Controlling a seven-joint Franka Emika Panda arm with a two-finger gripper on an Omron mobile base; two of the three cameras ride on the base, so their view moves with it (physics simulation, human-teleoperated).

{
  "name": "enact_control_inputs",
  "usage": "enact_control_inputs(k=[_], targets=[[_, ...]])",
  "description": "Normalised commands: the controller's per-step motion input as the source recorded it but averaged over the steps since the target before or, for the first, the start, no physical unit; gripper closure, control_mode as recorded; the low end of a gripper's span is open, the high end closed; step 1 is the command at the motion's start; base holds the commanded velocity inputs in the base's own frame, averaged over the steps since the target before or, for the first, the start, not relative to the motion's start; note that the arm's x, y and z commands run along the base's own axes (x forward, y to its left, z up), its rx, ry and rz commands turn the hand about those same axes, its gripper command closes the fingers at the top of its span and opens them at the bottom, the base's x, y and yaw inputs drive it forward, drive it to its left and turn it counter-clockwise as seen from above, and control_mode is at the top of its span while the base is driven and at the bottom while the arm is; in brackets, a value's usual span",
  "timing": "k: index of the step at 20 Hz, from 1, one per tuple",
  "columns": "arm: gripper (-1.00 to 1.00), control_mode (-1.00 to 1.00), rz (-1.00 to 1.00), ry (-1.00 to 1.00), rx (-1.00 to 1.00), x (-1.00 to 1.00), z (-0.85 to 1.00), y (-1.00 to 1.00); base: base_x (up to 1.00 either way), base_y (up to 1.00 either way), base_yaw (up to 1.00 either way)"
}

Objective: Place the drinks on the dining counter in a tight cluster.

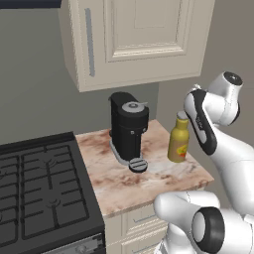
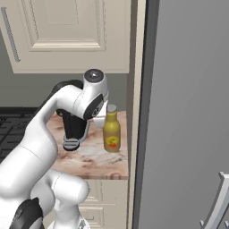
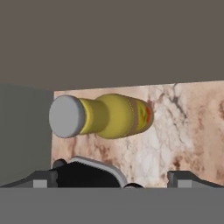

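Yellow-amber bottle (image 1: 178, 142) upright — gripper (image 3: 113, 181) open above.

Flat, even rendered light throughout, soft shadow under the wall cabinet (image 1: 134, 39), edges slightly soft, no glare.

Cream panelled wall cabinet (image 1: 139, 34) hangs above a marble countertop against a grey wall (image 1: 34, 94).

Raised arm, fingers (image 3: 43, 179) spread wide
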Motion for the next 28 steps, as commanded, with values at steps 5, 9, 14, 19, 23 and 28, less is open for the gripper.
enact_control_inputs(k=[5, 9, 14, 19, 23, 28], targets=[[-1.00, -1.00, 0.00, 0.00, 0.00, 0.26, -0.14, 0.00, 0.00, 0.00, 0.00], [-1.00, -1.00, 0.00, 0.00, 0.00, 0.23, -0.09, -0.01, 0.00, 0.00, 0.00], [-1.00, -1.00, 0.00, 0.00, 0.00, 0.19, -0.06, -0.07, 0.00, 0.00, 0.00], [-1.00, -1.00, 0.00, 0.01, 0.00, 0.15, -0.04, -0.08, 0.00, 0.00, 0.00], [-1.00, -1.00, 0.00, 0.04, 0.00, 0.17, -0.11, -0.01, 0.00, 0.00, 0.00], [-1.00, -1.00, 0.00, 0.07, 0.00, 0.21, -0.11, 0.00, 0.00, 0.00, 0.00]])
